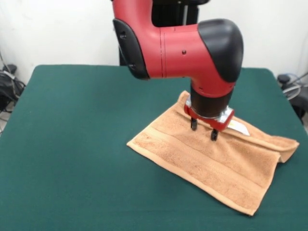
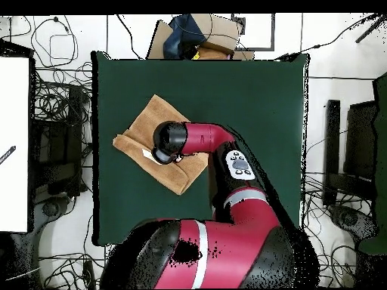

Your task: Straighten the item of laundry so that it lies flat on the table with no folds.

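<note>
Towel (image 1: 207,166) lies on the green table (image 1: 72,144) in the front view, toward four o'clock of the table's middle, turned so its corners point like a diamond. Most of it is spread flat, but its upper-right edge is doubled over in a long strip, and a white label (image 1: 239,127) shows just beside the arm's wrist. The gripper (image 1: 204,130) hangs over the towel's upper edge, two dark fingertips (image 1: 194,124) apart with a clear gap and nothing between them; whether they touch the cloth cannot be told. It probably sits there to take that edge and draw the fold out

From overhead, the towel (image 2: 143,128) lies toward nine o'clock of the table's (image 2: 249,106) middle. The arm (image 2: 204,138) reaches across it, but the fold still shows along the towel's lower-left edge here
</note>
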Robot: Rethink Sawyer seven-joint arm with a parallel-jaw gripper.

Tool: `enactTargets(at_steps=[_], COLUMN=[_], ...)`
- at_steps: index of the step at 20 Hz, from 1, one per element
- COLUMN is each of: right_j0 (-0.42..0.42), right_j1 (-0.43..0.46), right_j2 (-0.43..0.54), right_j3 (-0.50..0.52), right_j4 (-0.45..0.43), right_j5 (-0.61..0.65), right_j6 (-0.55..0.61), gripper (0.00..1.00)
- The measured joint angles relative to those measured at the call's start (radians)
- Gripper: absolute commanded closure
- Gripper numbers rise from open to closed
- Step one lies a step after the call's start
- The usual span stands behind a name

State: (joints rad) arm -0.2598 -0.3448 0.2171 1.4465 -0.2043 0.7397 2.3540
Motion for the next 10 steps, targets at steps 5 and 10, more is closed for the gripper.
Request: enactTargets(at_steps=[5,10], right_j0=[0.0,0.002], right_j1=[0.002,0.005], right_j2=[0.0,-0.002], right_j3=[0.0,-0.002], right_j4=[0.024,0.055], right_j5=[0.002,0.02], right_j6=[0.0,0.0], gripper=[0.0,0.0])
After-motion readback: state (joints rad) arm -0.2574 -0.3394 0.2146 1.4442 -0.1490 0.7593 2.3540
